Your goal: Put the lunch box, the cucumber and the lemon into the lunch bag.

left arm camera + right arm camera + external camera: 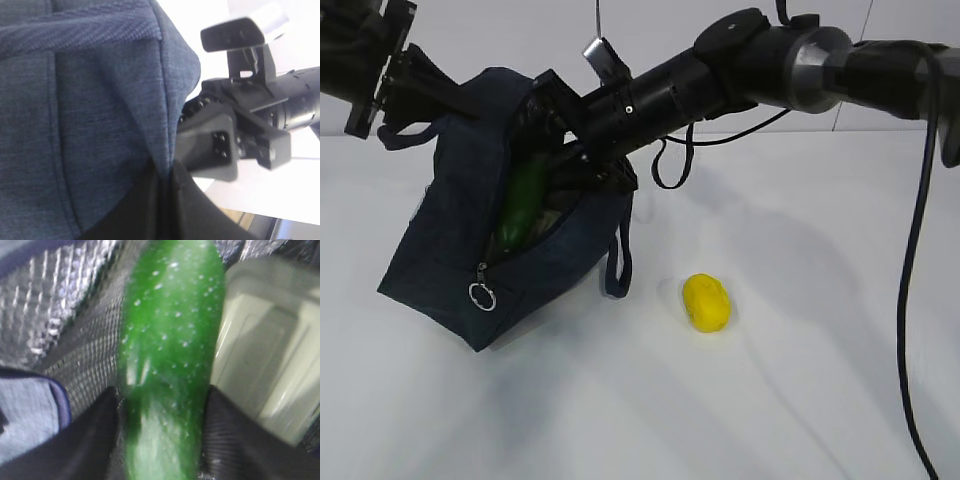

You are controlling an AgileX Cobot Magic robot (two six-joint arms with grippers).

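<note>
White table (pixel 800 400); lunch bag (pixel 450 250) lying at nine o'clock, left gripper (pixel 167 200) pinching its fabric shut-tight. Right gripper (pixel 160 430) straddling the cucumber (pixel 170 355) inside, beside the lunch box (pixel 265 355); grip unclear. Best releasing low. Lemon (pixel 707 302) waiting at center.

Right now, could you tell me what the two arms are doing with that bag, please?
The left gripper is shut on the fabric edge of the dark navy lunch bag, holding it open. The right gripper reaches inside, its fingers either side of the smooth dark green cucumber, which lies beside the pale-lidded clear lunch box. The small yellow lemon sits on the white table, outside the bag.
</note>
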